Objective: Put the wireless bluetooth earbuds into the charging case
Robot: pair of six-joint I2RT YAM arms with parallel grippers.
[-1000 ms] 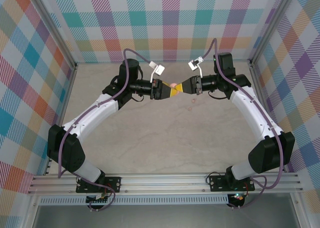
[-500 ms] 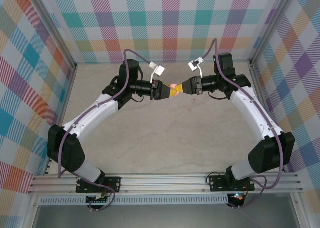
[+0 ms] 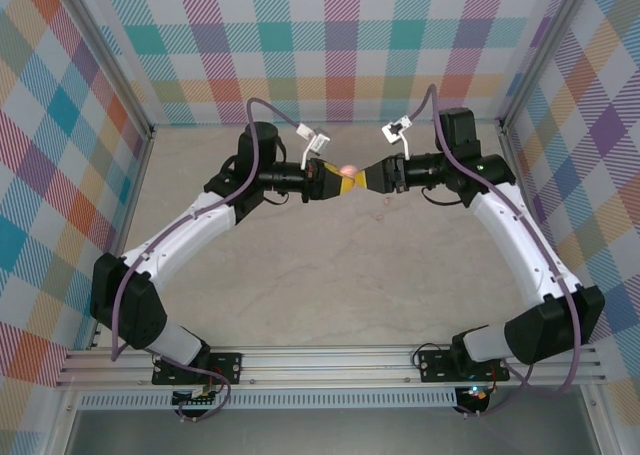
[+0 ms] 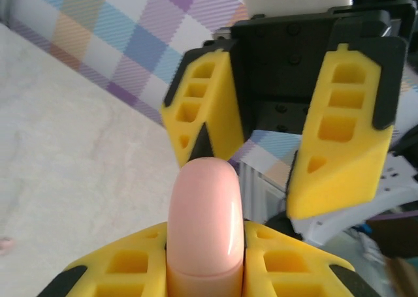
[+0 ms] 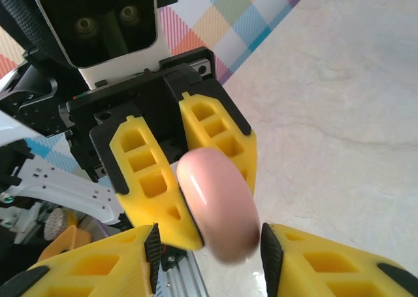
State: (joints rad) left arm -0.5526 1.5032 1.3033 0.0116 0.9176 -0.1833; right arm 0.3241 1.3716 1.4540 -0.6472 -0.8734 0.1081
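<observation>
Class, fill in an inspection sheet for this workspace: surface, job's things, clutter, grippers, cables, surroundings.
Surface: pale, marbled table.
Job's things: pink case held in the air where the two grippers meet; a small pale pink piece, possibly an earbud, lies on the table.
Clutter: nothing seen.
Grippers: left gripper shut on the pink case; right gripper faces it, jaws open to either side of the case.
Cables: purple cables run along both arms.
Surroundings: checked walls; metal rail at the near edge.
</observation>
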